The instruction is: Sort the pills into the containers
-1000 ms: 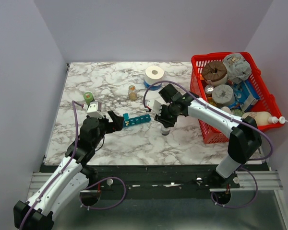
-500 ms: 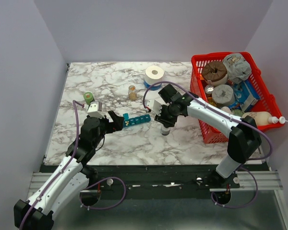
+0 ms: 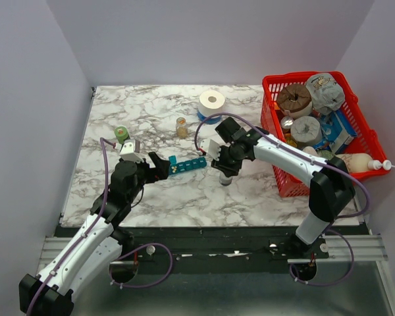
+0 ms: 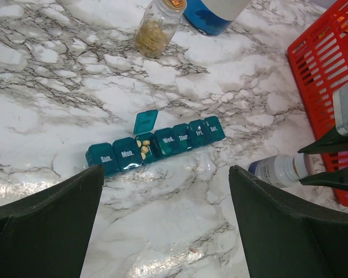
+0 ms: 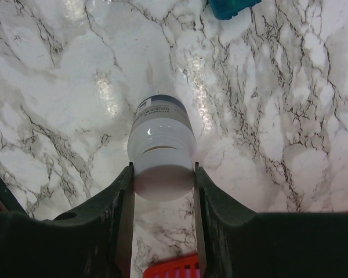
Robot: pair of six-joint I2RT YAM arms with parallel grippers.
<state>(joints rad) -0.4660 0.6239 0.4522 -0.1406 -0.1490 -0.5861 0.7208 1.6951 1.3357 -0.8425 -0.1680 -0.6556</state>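
The teal pill organizer strip lies on the marble table, just ahead of my left gripper. In the left wrist view the strip has one lid up, with a few tan pills in that compartment. My left gripper is open and empty. My right gripper is shut on a small white-capped bottle, cap toward the camera, just right of the strip's end. The bottle also shows in the top view.
A small amber glass jar of pills stands behind the strip. A white roll on a blue base is farther back. A green-capped object sits at the left. A red mesh basket full of items stands at the right.
My right gripper has stayed in place with the bottle in it. The left arm and the strip have not moved.
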